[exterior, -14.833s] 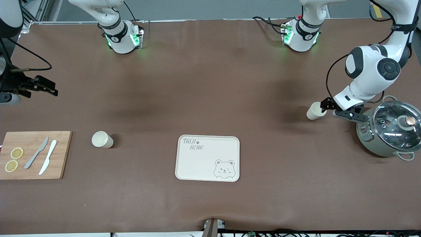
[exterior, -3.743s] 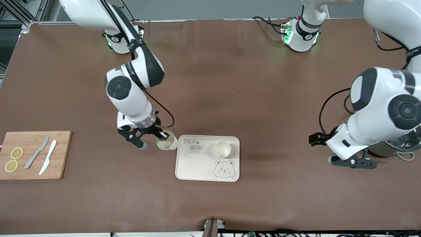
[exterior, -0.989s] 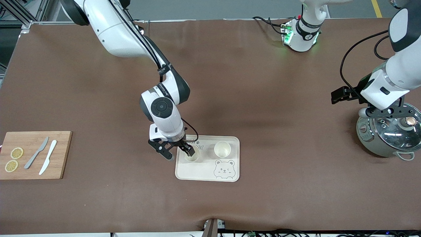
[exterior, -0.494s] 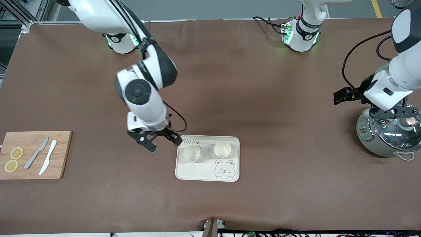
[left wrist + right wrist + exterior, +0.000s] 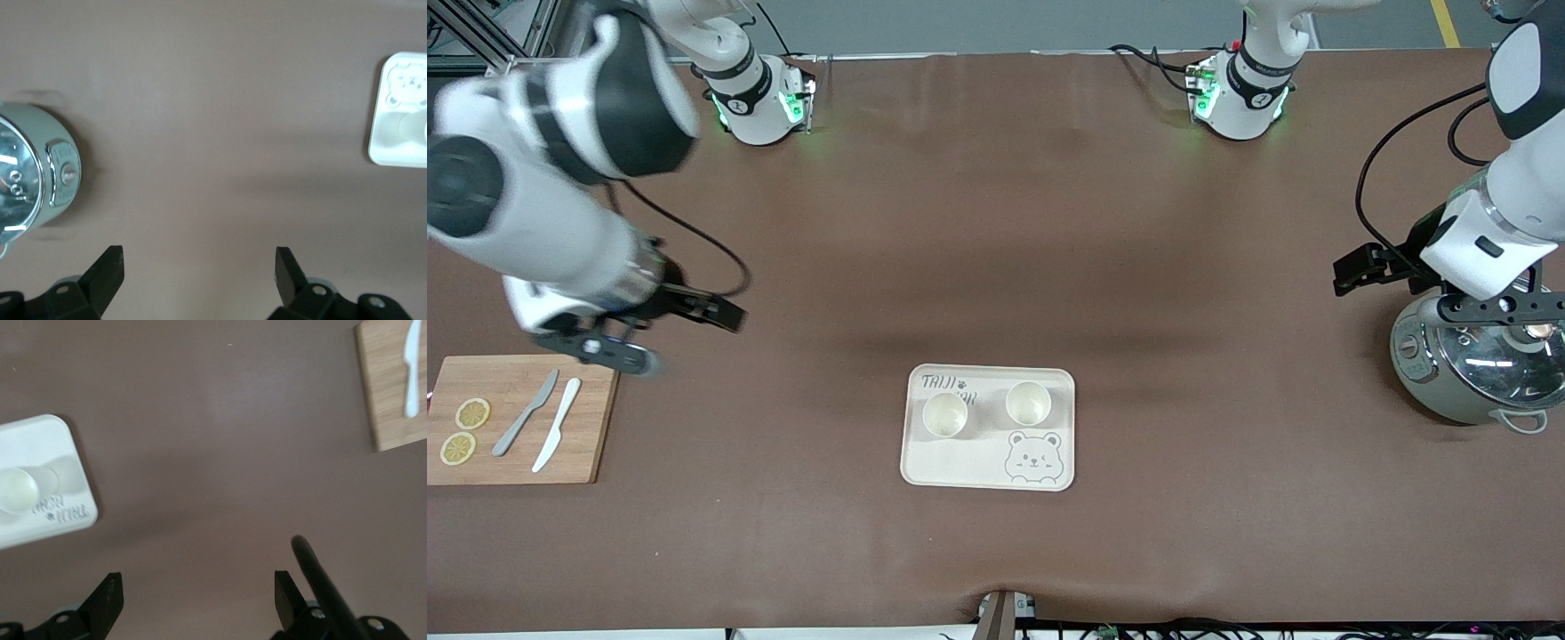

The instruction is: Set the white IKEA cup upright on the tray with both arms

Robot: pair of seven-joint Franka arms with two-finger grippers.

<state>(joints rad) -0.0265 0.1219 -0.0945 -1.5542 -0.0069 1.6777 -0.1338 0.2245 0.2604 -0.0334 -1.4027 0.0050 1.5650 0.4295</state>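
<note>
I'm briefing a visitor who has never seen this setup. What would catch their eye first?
Two white cups stand upright side by side on the cream tray mid-table. The right gripper, jaws open, hangs above the wooden cutting board's corner, and the left gripper, also open, hangs beside the glass-lidded pot.

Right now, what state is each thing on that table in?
Tray: flat on the table, carrying two cups.
Cup toward the right arm's end: upright, released.
Cup toward the left arm's end: upright, released.
Pot: glass lid on.
Right gripper: fingers open, empty.
Left gripper: fingers open, empty.
</note>
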